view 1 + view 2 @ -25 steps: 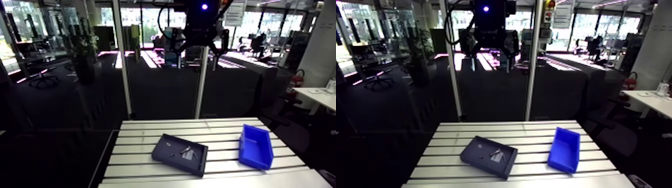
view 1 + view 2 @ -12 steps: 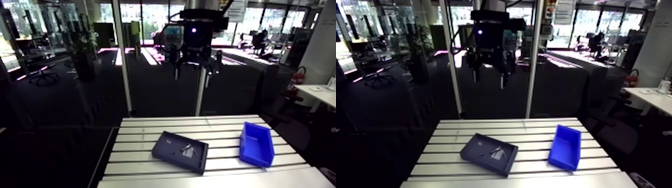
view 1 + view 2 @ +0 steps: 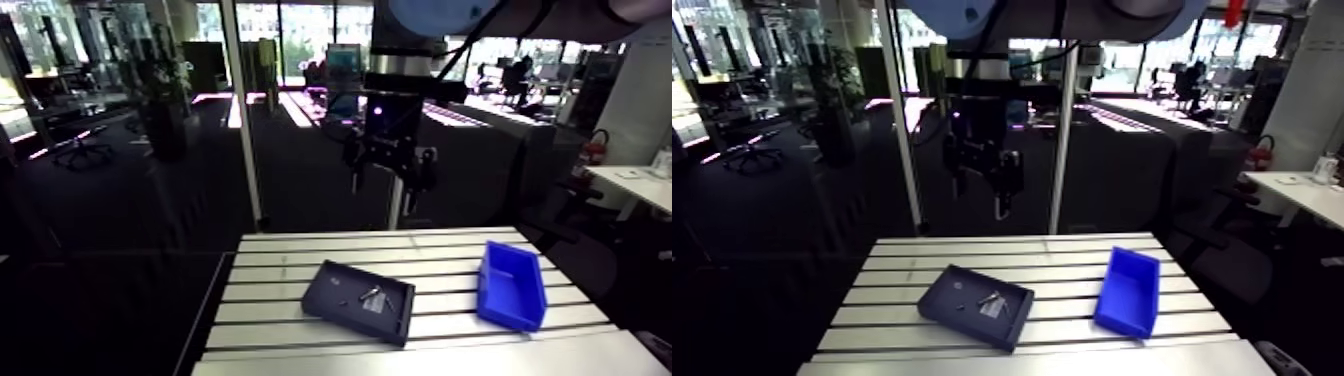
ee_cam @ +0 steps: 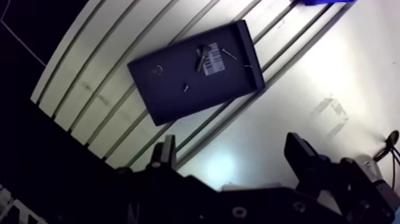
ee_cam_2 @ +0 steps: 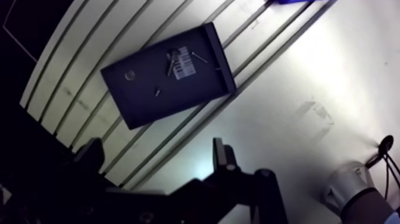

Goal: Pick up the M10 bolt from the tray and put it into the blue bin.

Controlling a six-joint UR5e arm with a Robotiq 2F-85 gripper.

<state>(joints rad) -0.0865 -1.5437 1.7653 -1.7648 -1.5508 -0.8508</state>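
Risk check: hand (image 4: 232,144) hangs high over the counter (image 3: 262,300), fingers (image 4: 165,156) spread wide with nothing between them, well apart from every part. We see the dark tray (image 3: 336,284) at lower centre of the arm view, skewed to the counter slots. The blue bin (image 3: 510,312) is at lower right, well apart from the tray. We take the bolt (image 4: 200,55) to be the stubby metal piece lying flat in the tray, just beside a white label (image 4: 211,63); it's too small for us to confirm its size. What could go wrong, as we judge it: a thin pin (image 4: 229,55), a small screw (image 4: 186,87) and a round washer-like piece (image 4: 153,71) share the tray, so an off-target descent could grab the wrong part. The bolt lies flat, so the tips may strike the tray floor or nudge it and set it rolling. With the tray skewed, a wrist turn that doesn't match the bolt's axis gives a poor pinch. A weak pinch could drop it on the counter between tray and bin.
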